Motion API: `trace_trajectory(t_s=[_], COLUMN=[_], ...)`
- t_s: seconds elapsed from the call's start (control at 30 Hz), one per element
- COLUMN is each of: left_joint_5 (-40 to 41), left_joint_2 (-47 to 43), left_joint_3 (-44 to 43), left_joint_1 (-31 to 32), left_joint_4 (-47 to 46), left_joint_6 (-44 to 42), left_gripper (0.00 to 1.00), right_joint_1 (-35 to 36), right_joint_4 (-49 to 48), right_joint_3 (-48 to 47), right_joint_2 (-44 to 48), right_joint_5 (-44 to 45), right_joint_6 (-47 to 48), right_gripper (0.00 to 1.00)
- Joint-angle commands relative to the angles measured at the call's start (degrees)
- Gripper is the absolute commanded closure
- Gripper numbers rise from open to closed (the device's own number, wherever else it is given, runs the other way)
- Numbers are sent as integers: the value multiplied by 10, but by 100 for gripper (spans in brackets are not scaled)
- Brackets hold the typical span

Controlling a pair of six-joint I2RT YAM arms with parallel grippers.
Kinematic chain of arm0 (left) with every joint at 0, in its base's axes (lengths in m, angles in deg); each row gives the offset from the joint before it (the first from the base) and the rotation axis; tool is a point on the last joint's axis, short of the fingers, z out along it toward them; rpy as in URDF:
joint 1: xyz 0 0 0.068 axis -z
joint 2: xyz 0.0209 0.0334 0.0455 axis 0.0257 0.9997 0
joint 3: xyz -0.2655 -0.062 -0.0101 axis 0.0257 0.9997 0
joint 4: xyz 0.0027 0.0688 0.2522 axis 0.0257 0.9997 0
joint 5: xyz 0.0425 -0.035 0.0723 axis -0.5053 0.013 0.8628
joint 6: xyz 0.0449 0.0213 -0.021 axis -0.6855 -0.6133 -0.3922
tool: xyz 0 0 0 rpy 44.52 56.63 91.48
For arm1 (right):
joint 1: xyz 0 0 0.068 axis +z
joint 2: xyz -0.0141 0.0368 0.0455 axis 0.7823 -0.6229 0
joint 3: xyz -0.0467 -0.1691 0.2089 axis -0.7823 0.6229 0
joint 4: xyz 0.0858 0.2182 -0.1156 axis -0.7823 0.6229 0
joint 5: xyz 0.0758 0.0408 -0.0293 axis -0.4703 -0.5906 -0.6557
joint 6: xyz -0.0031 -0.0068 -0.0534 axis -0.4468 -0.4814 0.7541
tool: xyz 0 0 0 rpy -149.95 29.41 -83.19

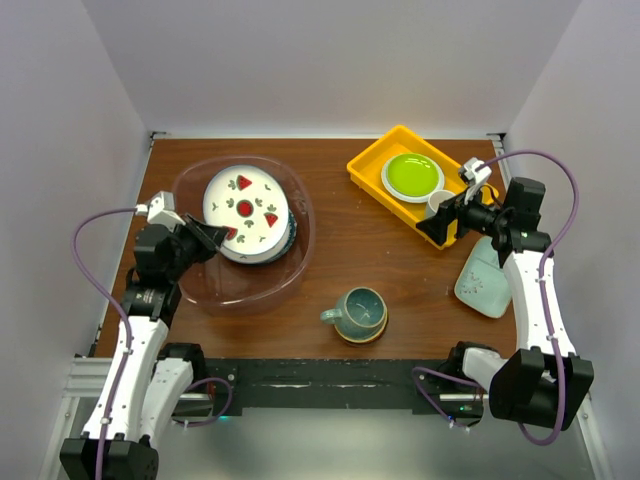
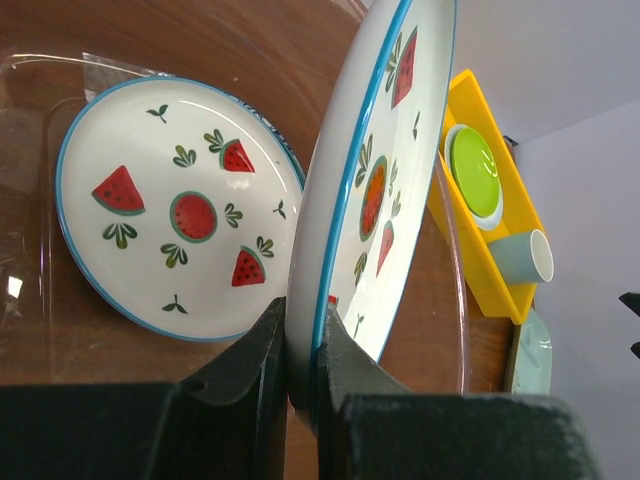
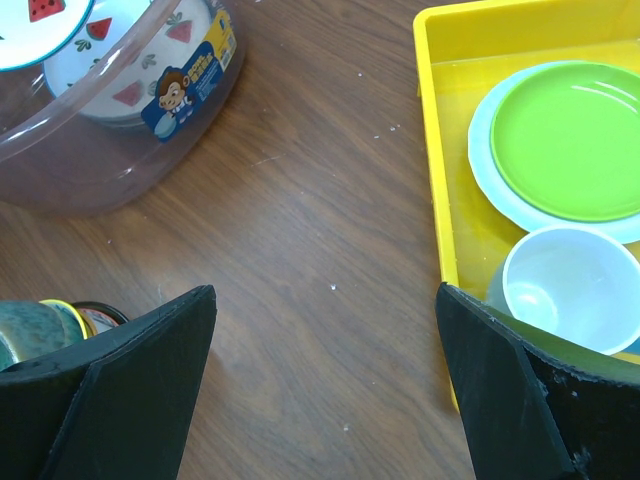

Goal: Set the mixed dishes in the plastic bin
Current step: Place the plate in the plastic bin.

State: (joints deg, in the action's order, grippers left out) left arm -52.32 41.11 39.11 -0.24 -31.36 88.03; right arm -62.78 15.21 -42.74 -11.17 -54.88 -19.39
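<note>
The transparent plastic bin (image 1: 240, 288) stands at the left of the table. My left gripper (image 1: 216, 240) is shut on the near rim of a white plate with red fruit (image 1: 246, 205), holding it tilted over the bin; in the left wrist view this plate (image 2: 385, 170) stands on edge between my fingers. A second fruit plate (image 2: 175, 215) lies flat in the bin on a stack (image 1: 286, 240). A teal mug (image 1: 358, 312) sits front centre. A pale mint dish (image 1: 487, 283) lies at the right edge. My right gripper (image 1: 440, 226) is open and empty over the yellow tray's edge.
A yellow tray (image 1: 368, 165) at the back right holds a lime-green plate (image 1: 412, 175) and a small white cup (image 1: 440, 203); both show in the right wrist view, the plate (image 3: 570, 135) and the cup (image 3: 570, 285). The bin's wall (image 3: 120, 150) shows there too.
</note>
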Motion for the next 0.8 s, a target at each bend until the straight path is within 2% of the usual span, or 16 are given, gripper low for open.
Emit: trace_trajectory(t_s=[0.0,0.5,0.77], left_joint_5=[-22,-26,-24], left_joint_2=[-11,9,50], left_joint_3=[-6,4,4], left_joint_1=[-4,-4,-5], left_joint_4=[-109,-116,-130], left_joint_6=[32,39,38], left_gripper=[100,100,100], right_joint_1=[-2,-2,-1], right_joint_4=[0,1,1], right_joint_3=[-2,-3,-4], right_joint_2=[-1,-3,-1], right_joint_5=[-4,-4,-4], right_joint_6=[7,8,9], right_gripper=[5,4,4])
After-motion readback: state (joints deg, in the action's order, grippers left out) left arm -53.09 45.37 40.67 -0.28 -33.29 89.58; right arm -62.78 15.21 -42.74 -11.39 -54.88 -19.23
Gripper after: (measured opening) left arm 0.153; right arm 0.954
